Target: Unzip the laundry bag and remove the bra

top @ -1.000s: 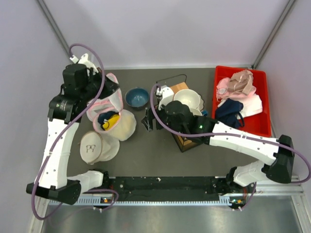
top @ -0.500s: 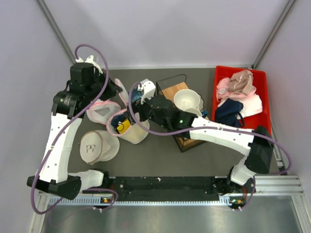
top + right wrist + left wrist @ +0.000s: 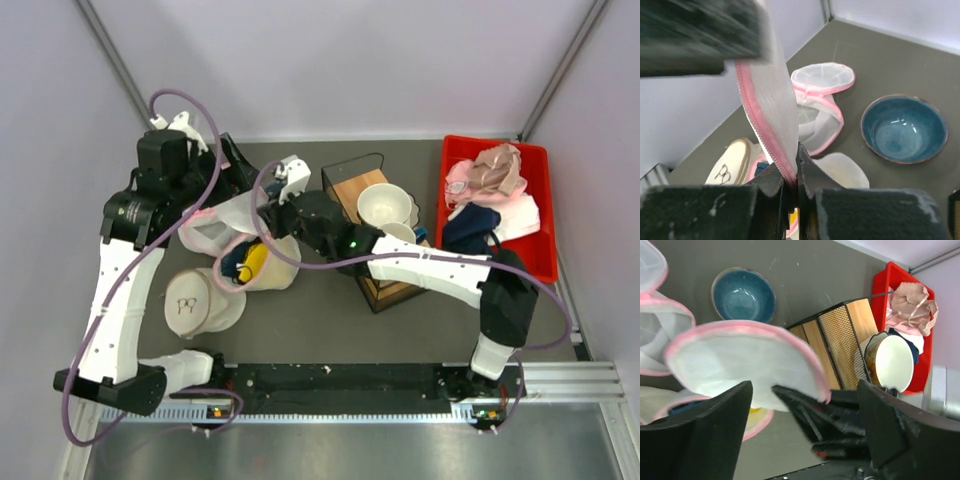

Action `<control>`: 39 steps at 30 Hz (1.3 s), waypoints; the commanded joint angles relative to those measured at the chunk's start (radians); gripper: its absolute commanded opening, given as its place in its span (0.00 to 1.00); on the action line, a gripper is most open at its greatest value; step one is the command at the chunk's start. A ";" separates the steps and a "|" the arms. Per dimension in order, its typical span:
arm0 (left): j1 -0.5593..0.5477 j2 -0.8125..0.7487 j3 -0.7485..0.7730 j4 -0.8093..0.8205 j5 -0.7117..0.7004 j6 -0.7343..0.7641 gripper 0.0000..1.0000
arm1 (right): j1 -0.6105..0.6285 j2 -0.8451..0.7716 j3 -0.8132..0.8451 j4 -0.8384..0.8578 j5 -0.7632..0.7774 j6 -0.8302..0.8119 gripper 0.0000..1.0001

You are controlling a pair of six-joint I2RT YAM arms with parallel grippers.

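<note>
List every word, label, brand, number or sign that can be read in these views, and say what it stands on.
No legible text in any view.
Flat round cream-white cap: one small dark mark on top, too small and blurred to read.
Rounded white mesh laundry bag with pink zipper trim, blue ceramic bowl, red plastic bin, wood-and-black-mesh rack: no print visible.

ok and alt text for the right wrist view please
The right claw is shut on the pink zipper edge of the white mesh laundry bag, with that flap standing up. Beyond it a blue bowl sits on the grey table, and a white cap lies at lower left.
</note>
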 commanded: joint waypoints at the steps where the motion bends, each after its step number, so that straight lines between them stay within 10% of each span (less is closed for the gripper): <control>1: 0.079 -0.098 0.038 0.060 0.000 0.139 0.97 | -0.104 -0.109 -0.061 0.108 -0.234 0.134 0.00; 11: 0.241 -0.301 -0.286 0.255 0.352 0.272 0.99 | -0.280 -0.129 -0.017 0.092 -0.910 0.256 0.00; 22: 0.241 -0.267 -0.364 0.236 0.326 0.279 0.91 | -0.284 -0.075 0.035 0.165 -1.127 0.355 0.00; 25: 0.241 -0.295 -0.384 0.267 0.329 0.273 0.64 | -0.283 -0.044 0.063 0.148 -1.147 0.390 0.00; 26: 0.241 -0.298 -0.387 0.275 0.332 0.261 0.10 | -0.284 -0.028 0.075 0.130 -1.138 0.391 0.00; 29: 0.241 -0.302 -0.391 0.281 0.344 0.238 0.00 | -0.292 -0.015 0.112 -0.012 -1.063 0.359 0.44; 33: 0.241 -0.306 -0.383 0.273 0.313 0.195 0.00 | -0.292 -0.052 0.147 -0.269 -0.860 0.289 0.78; 39: 0.241 -0.309 -0.430 0.311 0.362 0.124 0.00 | -0.280 -0.193 -0.018 -0.307 -0.639 0.289 0.87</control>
